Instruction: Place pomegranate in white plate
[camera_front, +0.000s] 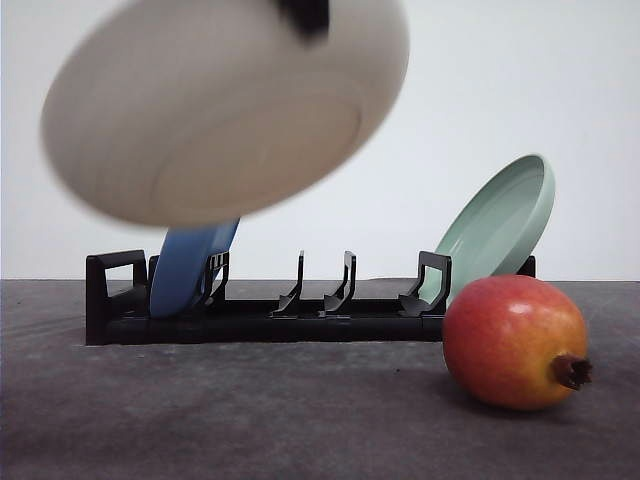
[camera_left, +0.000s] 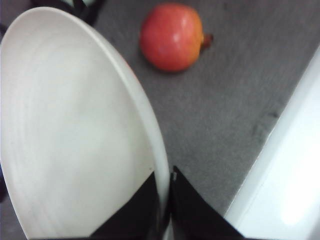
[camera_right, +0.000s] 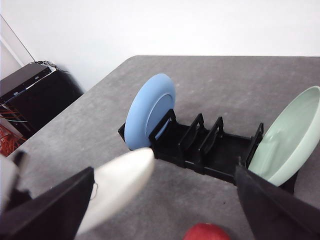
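Front view: we observe the wide, shallow, off-white matte plate (camera_front: 225, 110) held tilted in the air, motion-blurred, above the left end of the black slotted plastic dish rack (camera_front: 300, 310). In the left wrist view, our left gripper (camera_left: 166, 207) has its two black fingers (camera_left: 192, 215) pinched narrowly onto the plate's raised rim. The round, glossy red-orange pomegranate (camera_front: 515, 342) rests on the grey textured tabletop (camera_front: 250, 420), in front of the rack's right end, its dark crown nub pointing right. A blue plate (camera_front: 190, 265) stands in the rack's left slot; a pale green plate (camera_front: 500, 225) leans at its right end. In the right wrist view, our right gripper (camera_right: 165, 210) appears spread wide, and the fingertips lie inside the frame.
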